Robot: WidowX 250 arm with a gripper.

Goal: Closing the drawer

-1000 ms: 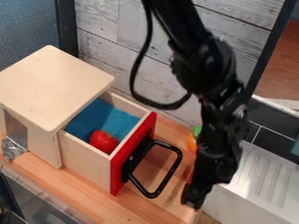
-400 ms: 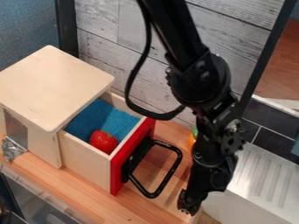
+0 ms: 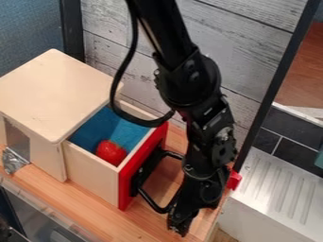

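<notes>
Some of the drawer handle (image 3: 149,202) hides behind the arm (image 3: 189,80); whether the hand (image 3: 178,229) is open, I cannot tell.

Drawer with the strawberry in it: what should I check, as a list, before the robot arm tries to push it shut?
1. Drawer pulled out, with travel left to close: ok.
2. Strawberry inside the drawer, not hanging over the edge: ok.
3. Blue lining inside the drawer walls: ok.
4. Claw on the handle side of the red front: ok.
5. Claw touching the black handle: cannot tell; the arm overlaps it.
6. Space inside the wooden cabinet unobstructed: cannot tell; its top hides it.
</notes>
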